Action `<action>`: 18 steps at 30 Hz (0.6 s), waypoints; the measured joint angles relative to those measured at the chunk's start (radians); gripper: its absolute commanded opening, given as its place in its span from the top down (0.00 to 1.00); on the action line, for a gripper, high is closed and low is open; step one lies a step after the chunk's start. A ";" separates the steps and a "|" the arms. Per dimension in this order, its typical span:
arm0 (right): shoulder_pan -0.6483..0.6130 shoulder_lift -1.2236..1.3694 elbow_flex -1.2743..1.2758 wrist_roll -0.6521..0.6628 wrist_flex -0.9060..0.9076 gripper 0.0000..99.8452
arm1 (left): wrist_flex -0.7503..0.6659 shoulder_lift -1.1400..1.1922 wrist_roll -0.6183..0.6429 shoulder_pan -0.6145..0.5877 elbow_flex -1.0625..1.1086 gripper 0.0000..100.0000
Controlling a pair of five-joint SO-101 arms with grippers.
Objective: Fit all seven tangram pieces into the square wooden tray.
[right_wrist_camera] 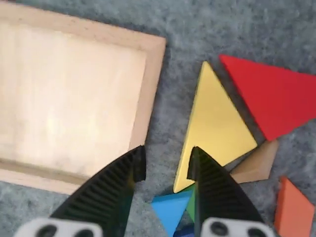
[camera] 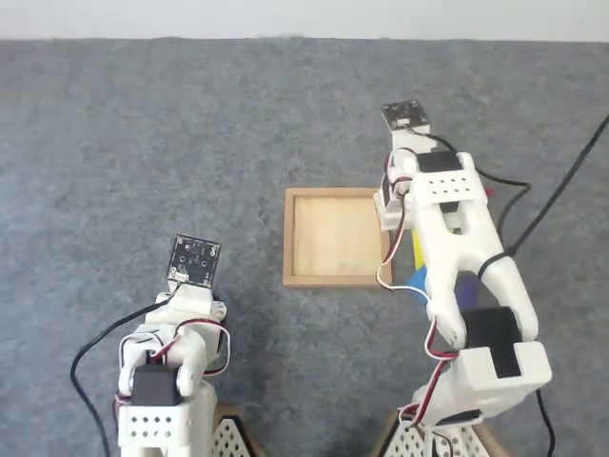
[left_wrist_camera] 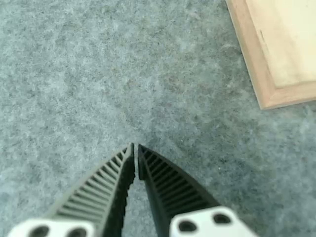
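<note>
Right claw (right_wrist_camera: pixel 166 165) — mine, jaws parted, holding nothing, one finger at the long edge of the yellow triangle (right_wrist_camera: pixel 215 128), probably to straddle it.
Tray (right_wrist_camera: pixel 153 89): no piece in it yet, just beside my other finger.
Red triangle (right_wrist_camera: pixel 271 98), tan piece (right_wrist_camera: pixel 254 165), orange piece (right_wrist_camera: pixel 294 207), blue triangle (right_wrist_camera: pixel 170 210): clustered past the yellow.
Left claw (left_wrist_camera: pixel 136 148) — closed on nothing, idle over carpet (left_wrist_camera: pixel 74 74).

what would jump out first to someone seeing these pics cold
The square wooden tray sits mid-table on grey carpet, holding no pieces. Beside it lie a bright yellow triangle and a red triangle, with the right gripper open over the gap between tray and yellow triangle.
</note>
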 measured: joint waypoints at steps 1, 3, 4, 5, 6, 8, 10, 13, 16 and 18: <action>0.003 0.000 0.011 0.003 -0.008 0.76 | 0.000 0.000 0.000 0.000 0.000 0.99; 0.009 0.000 0.043 0.012 -0.043 0.77 | 0.000 0.000 0.000 0.000 0.000 0.99; 0.009 0.000 0.058 0.014 -0.063 0.77 | 0.000 0.000 0.000 0.000 0.000 0.99; 0.005 0.000 0.071 0.014 -0.081 0.76 | 0.000 0.000 0.000 0.000 0.000 0.99; 0.003 0.000 0.086 0.014 -0.098 0.76 | 0.000 0.000 0.000 0.000 0.000 0.99; 0.002 0.000 0.106 0.015 -0.124 0.76 | 0.000 0.000 0.000 0.000 0.000 0.99; 0.008 0.000 0.114 0.015 -0.138 0.76 | 0.000 0.000 0.000 0.000 0.000 0.99; 0.006 0.000 0.120 0.015 -0.143 0.76 | 0.000 0.000 0.000 0.000 0.000 0.99; 0.025 0.000 0.120 0.015 -0.143 0.76 | 0.000 0.000 0.000 0.000 0.000 0.99; 0.049 0.015 0.117 0.032 -0.143 0.76 | 0.000 0.000 0.000 0.000 0.000 0.99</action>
